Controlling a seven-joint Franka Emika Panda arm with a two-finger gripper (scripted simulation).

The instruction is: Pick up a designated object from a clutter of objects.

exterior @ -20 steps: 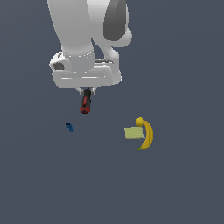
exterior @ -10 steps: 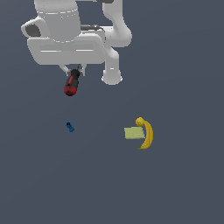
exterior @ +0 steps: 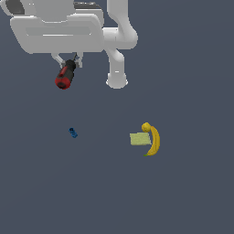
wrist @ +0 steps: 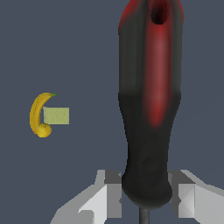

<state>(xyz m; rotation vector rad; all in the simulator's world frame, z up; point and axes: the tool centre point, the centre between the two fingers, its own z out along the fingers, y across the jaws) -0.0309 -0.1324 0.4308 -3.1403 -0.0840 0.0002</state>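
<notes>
My gripper [exterior: 68,61] is shut on the red and black screwdriver [exterior: 65,76] and holds it high above the dark floor, at the upper part of the exterior view's left. In the wrist view the screwdriver's chunky handle [wrist: 151,100] fills the frame between my two grey fingers [wrist: 105,197], with the thin shaft just showing at the edge. The yellow banana [exterior: 153,138] and the pale green square pad [exterior: 140,139] lie together on the floor at the exterior view's right. The tiny blue object [exterior: 72,133] lies alone below the gripper.
The arm's white links and base column [exterior: 117,64] stand behind the gripper. The banana [wrist: 38,114] and pad [wrist: 56,116] also show small in the wrist view, far below.
The gripper has risen with the screwdriver in it and moved toward the exterior view's left. The banana, pad and blue object have stayed in place.
</notes>
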